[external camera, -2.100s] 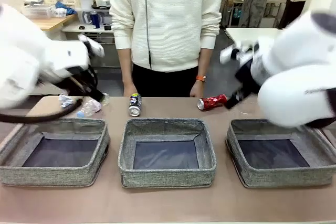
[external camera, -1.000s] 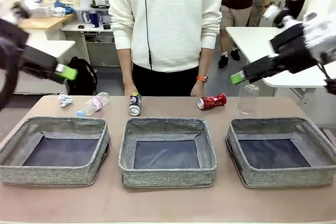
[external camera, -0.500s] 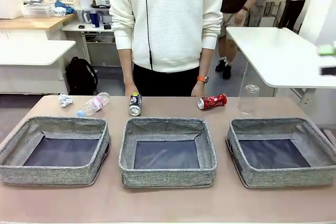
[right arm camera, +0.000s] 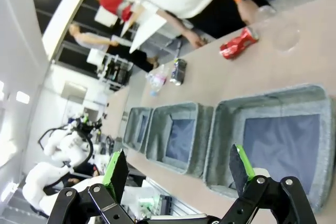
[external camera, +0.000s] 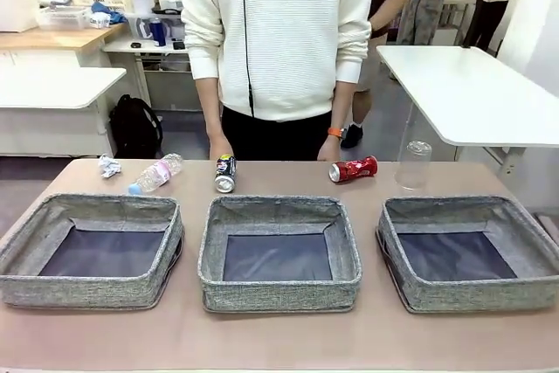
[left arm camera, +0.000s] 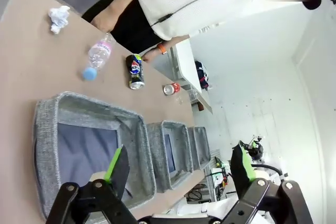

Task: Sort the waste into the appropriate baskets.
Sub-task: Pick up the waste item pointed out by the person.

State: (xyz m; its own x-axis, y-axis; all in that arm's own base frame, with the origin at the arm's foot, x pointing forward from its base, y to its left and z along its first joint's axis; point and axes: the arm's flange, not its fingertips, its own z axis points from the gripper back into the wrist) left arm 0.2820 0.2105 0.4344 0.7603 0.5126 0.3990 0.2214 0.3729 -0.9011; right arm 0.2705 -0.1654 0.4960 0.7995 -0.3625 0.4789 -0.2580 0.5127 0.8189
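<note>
Tabletop scene w/ 3 grey fabric baskets set in a row along the near side: left basket (external camera: 87, 290), middle basket (external camera: 278, 294), right basket (external camera: 472, 294). All 3 are seen empty, dark bottoms bare.

The waste is laid in a line along the far edge of the table (external camera: 279, 338), just in front of a person (external camera: 278, 41) in a white sweater. The paper ball (external camera: 107, 166) is far left, w/ the small bottle (external camera: 155, 174) on its side near it. The Pepsi can (external camera: 225, 173) lies behind the middle basket & the red can (external camera: 353, 169) lies to its right. The clear cup (external camera: 413, 164) stands upright behind the right basket.

What has changed: both arms, swung across the table about 2 s ago, have been lifted up and back, so the row of waste is no longer covered. No item appears to have been moved.

In the wrist views the left gripper (left arm camera: 177, 165) & right gripper (right arm camera: 177, 166) are held high above the baskets. Jaws are wide apart, w/ nothing btwn the green pads (left arm camera: 113, 163).

Judged meaning for the task: sorting has not been started & 5 items are left to be picked. The arms appear to be set at a start pose w/ everything in clear view
</note>
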